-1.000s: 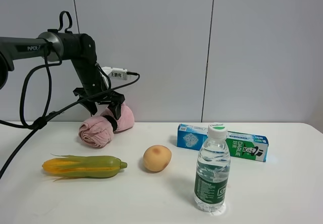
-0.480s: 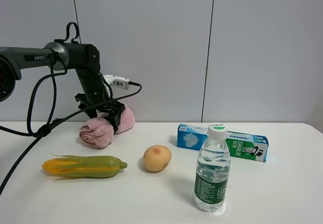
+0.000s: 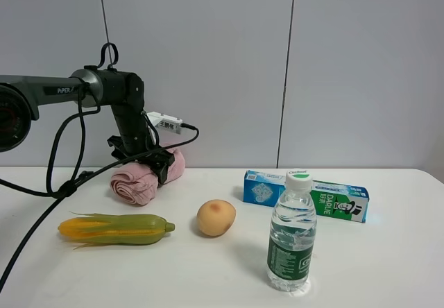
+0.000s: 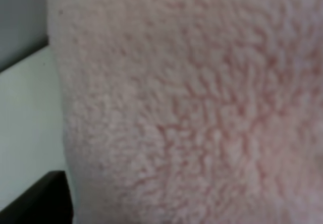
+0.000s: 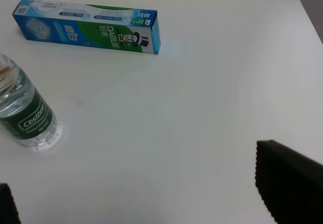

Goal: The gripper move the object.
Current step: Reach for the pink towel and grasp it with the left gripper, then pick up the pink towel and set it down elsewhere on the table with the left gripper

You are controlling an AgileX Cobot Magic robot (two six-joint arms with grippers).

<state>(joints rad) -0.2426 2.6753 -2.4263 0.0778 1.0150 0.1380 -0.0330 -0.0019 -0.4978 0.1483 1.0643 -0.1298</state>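
The pink fluffy rolled towel (image 3: 134, 182) lies at the back left of the white table, a black band around its middle. My left gripper (image 3: 144, 161) is lowered onto the towel, its black fingers spread on either side of the roll and open. In the left wrist view the towel (image 4: 202, 108) fills nearly the whole picture, with one black fingertip (image 4: 38, 201) at the edge. My right gripper (image 5: 133, 168) is open and empty above bare table; it does not show in the exterior view.
A corn cob (image 3: 114, 228) lies front left and a tan potato (image 3: 216, 217) in the middle. A water bottle (image 3: 292, 235) stands front right, with a toothpaste box (image 3: 305, 194) behind it. Black cables hang from the left arm to the table.
My left arm has moved down, bringing the gripper lower over the towel. The towel has barely shifted. Nothing else has moved.
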